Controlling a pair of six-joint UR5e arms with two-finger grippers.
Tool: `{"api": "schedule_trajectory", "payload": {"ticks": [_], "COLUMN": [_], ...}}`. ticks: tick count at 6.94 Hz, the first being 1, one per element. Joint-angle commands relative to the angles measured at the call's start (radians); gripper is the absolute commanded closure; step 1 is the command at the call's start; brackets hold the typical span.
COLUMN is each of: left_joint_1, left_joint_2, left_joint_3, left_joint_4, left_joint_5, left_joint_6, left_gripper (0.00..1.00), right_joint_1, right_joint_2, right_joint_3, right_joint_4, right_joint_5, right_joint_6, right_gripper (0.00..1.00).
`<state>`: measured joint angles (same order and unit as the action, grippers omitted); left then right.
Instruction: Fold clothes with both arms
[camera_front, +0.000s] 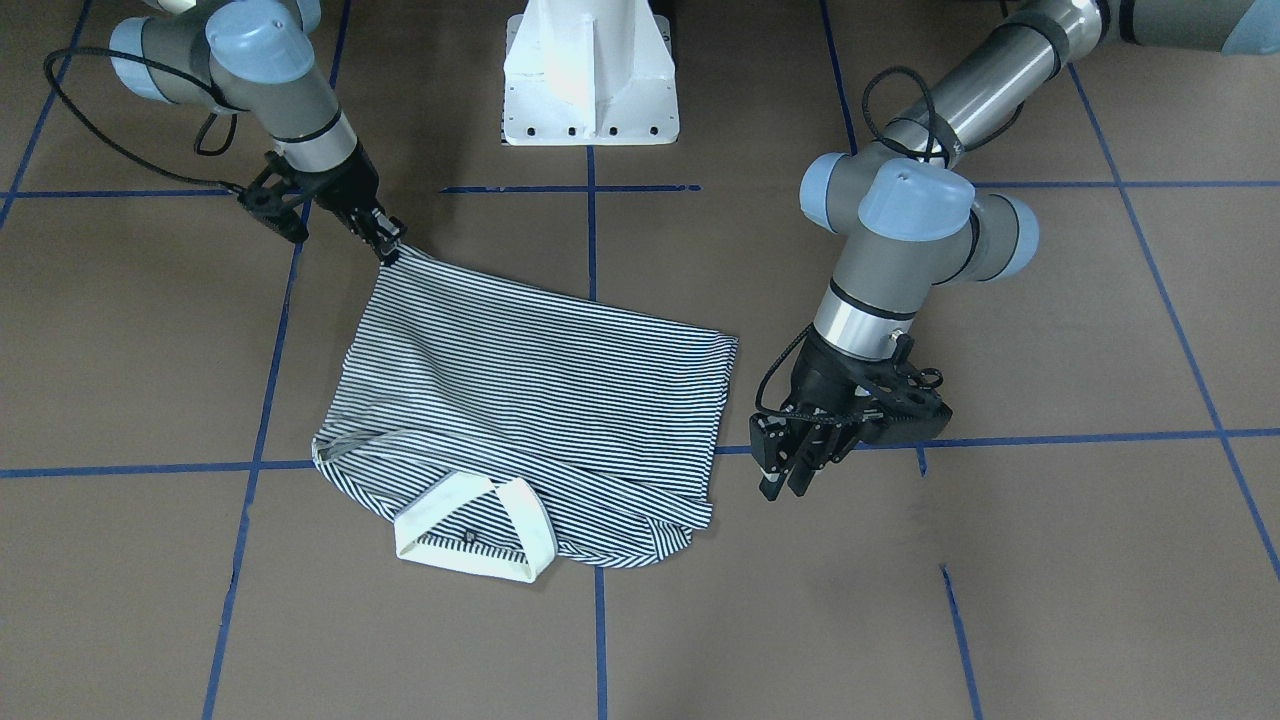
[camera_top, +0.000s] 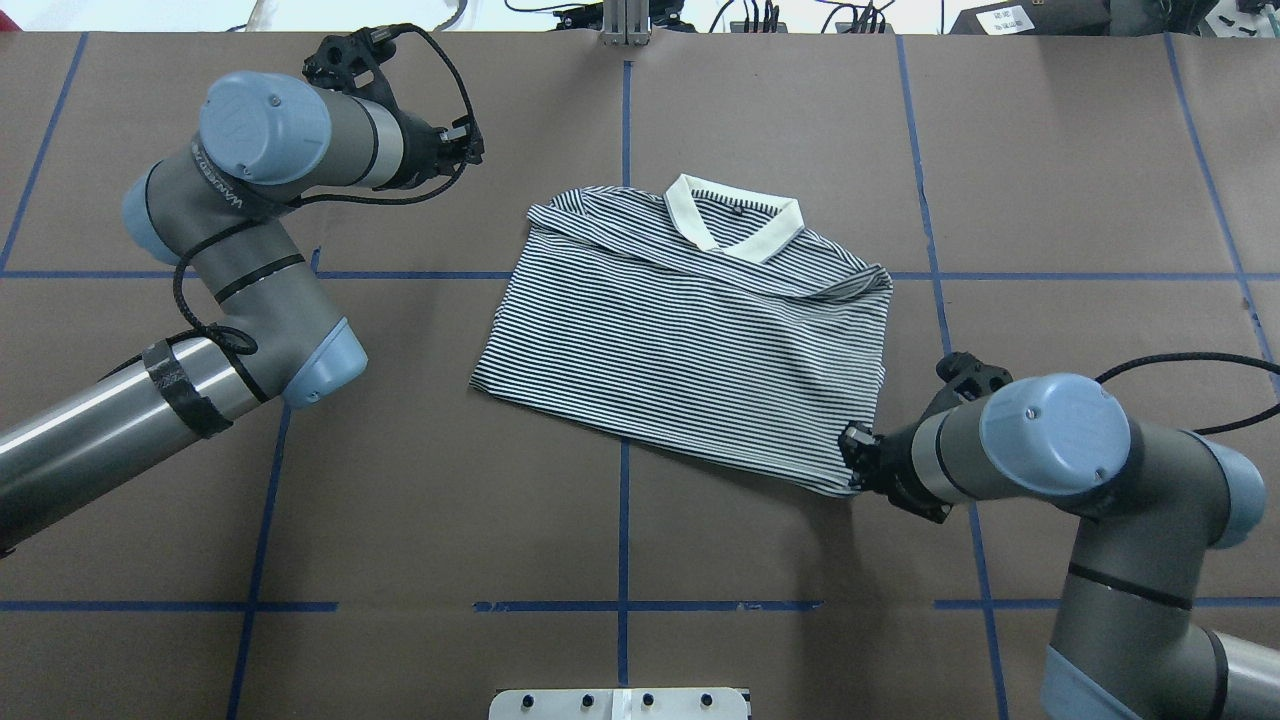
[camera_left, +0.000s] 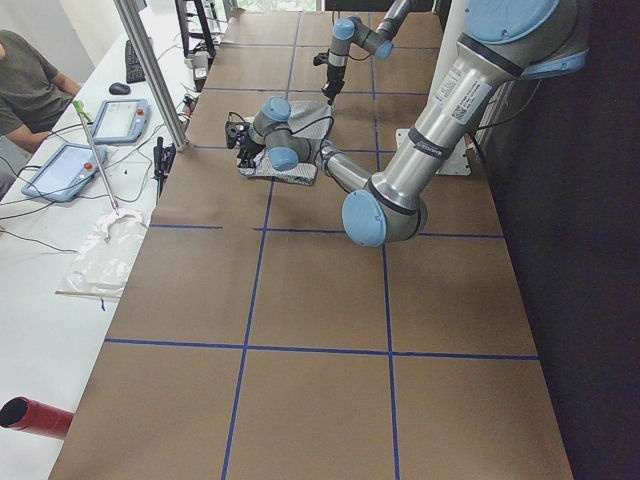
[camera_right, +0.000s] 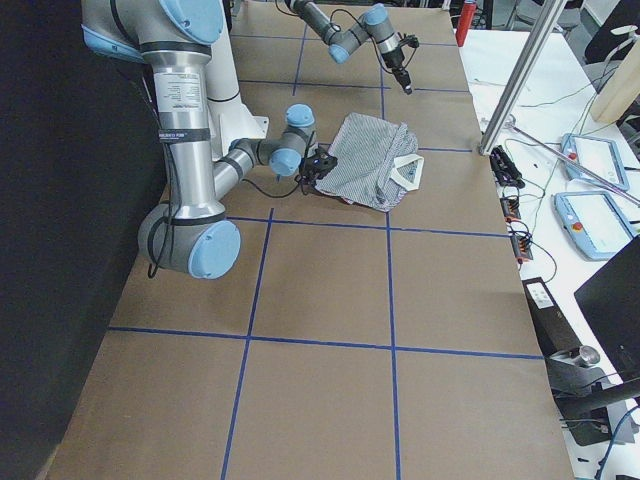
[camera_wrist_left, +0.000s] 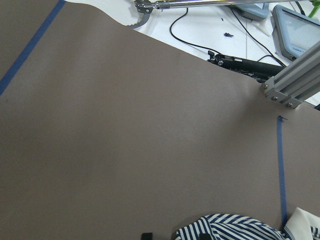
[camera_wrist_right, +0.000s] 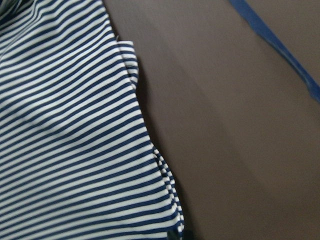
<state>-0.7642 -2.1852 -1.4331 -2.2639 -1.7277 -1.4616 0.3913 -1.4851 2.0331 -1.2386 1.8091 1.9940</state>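
The striped polo shirt (camera_front: 530, 400) lies on the table with its sleeves folded in and its white collar (camera_front: 480, 530) on the side away from the robot. It also shows in the overhead view (camera_top: 690, 340). My right gripper (camera_front: 390, 245) is shut on the shirt's hem corner and pulls it up slightly; the overhead view shows this gripper (camera_top: 853, 452) too. The right wrist view shows the striped cloth (camera_wrist_right: 65, 150) and its edge. My left gripper (camera_front: 783, 475) is open and empty, well above the table beside the shirt's shoulder edge. The left wrist view shows that edge (camera_wrist_left: 225, 227) at the bottom.
The white pedestal base (camera_front: 590, 80) stands at the robot's side of the table. Blue tape lines (camera_front: 595, 240) cross the brown table. Beyond the far edge are an aluminium post (camera_wrist_left: 295, 82), cables, tablets (camera_left: 115, 120) and a seated person (camera_left: 30, 80).
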Motion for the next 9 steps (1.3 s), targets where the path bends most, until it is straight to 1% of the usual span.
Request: {"api": "schedule_trajectory", "payload": {"ticks": [1, 2, 3, 4, 5, 6, 8, 9], "left_joint_1": [0.069, 0.129, 0.143, 0.210, 0.294, 0.330, 0.348, 0.356], "left_joint_2": [0.091, 0.146, 0.194, 0.223, 0.219, 0.213, 0.152, 0.159], "left_joint_3": [-0.143, -0.215, -0.281, -0.318, -0.323, -0.322, -0.326, -0.325], "left_joint_4": [0.000, 0.010, 0.012, 0.064, 0.170, 0.209, 0.363, 0.366], "left_joint_5": [-0.046, -0.040, -0.039, 0.000, 0.125, 0.157, 0.160, 0.161], "left_joint_6": [-0.116, -0.161, -0.180, -0.215, -0.223, -0.238, -0.240, -0.241], "left_gripper": [0.58, 0.56, 0.49, 0.44, 0.42, 0.41, 0.41, 0.40], "right_joint_1": [-0.132, -0.173, -0.221, -0.248, -0.244, -0.194, -0.053, -0.004], "right_joint_2": [-0.064, -0.082, -0.092, -0.104, -0.106, -0.104, -0.077, -0.061], "right_joint_3": [0.132, 0.162, 0.173, 0.173, 0.186, 0.197, 0.210, 0.207], "right_joint_4": [-0.001, -0.001, -0.001, 0.001, 0.001, -0.001, 0.001, 0.001], "right_joint_5": [0.028, 0.076, 0.088, 0.085, 0.078, 0.087, 0.122, 0.137], "right_joint_6": [0.028, 0.031, 0.037, 0.040, 0.066, 0.068, 0.065, 0.063], "right_gripper": [1.00, 1.00, 1.00, 0.62, 0.01, 0.00, 0.00, 0.00]}}
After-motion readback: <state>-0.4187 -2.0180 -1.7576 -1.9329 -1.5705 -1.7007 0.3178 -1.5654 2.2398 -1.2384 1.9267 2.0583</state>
